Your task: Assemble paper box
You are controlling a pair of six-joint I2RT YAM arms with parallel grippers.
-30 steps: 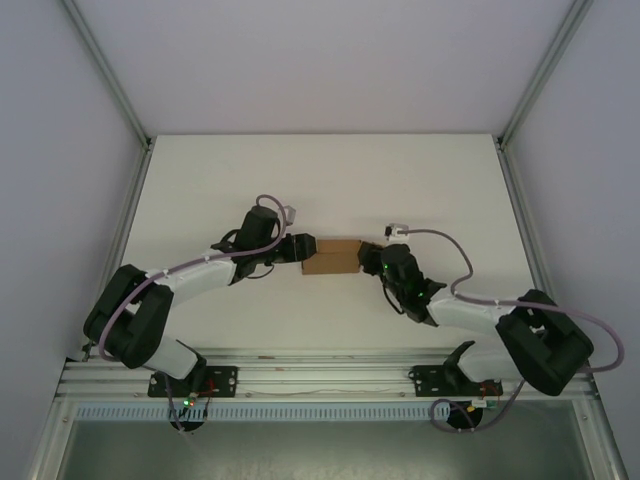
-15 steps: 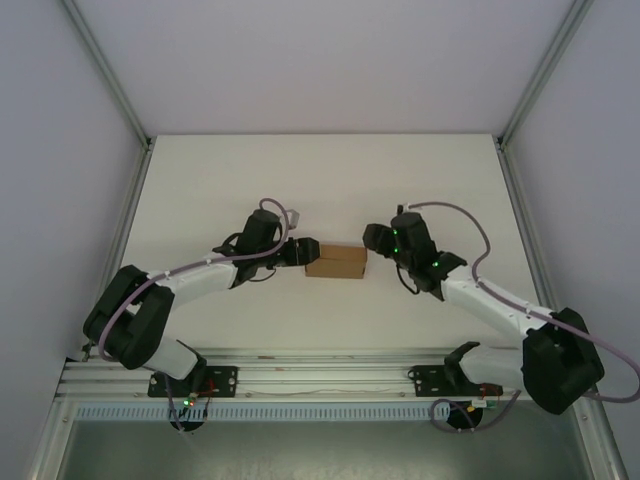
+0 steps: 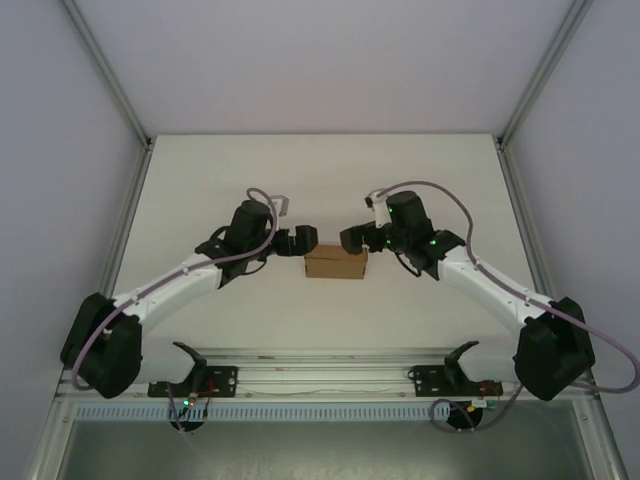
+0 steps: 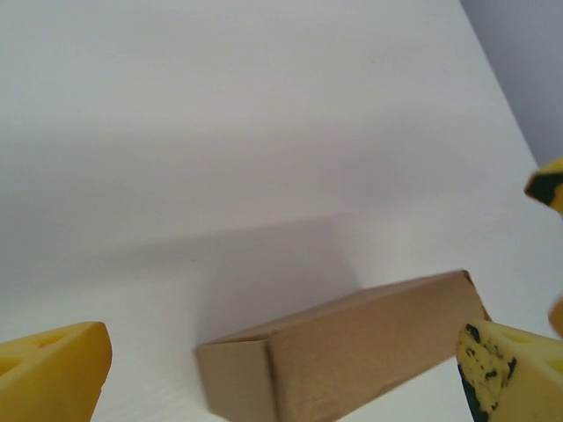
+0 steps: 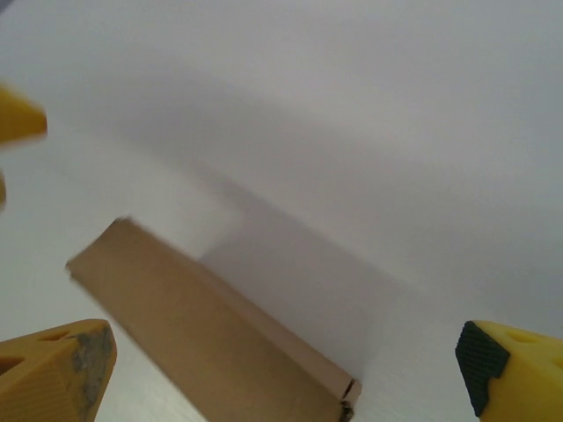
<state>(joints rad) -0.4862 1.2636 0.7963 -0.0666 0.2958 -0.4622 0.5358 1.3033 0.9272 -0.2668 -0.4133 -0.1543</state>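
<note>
The paper box (image 3: 335, 263) is a closed, low brown cardboard box lying on the white table (image 3: 220, 180). My left gripper (image 3: 301, 238) hovers just beyond its left end, open, with nothing between its yellow fingertips (image 4: 53, 369). My right gripper (image 3: 352, 239) hovers above the back edge of its right part, also open and empty. In the left wrist view the paper box (image 4: 352, 352) lies below the left gripper (image 4: 280, 378), apart from both fingers. In the right wrist view the paper box (image 5: 202, 343) lies low and left, between the spread yellow fingertips (image 5: 515, 365) of the right gripper (image 5: 283, 374).
An aluminium frame post (image 3: 105, 70) and grey walls bound the table on the left, right and back. The arm bases sit on a rail (image 3: 320, 375) at the near edge. The other arm's yellow finger (image 4: 547, 185) shows at the left wrist view's right edge.
Both grippers have come off the box's ends and risen toward the back of the table. The right one left first. The box stays on the table.
</note>
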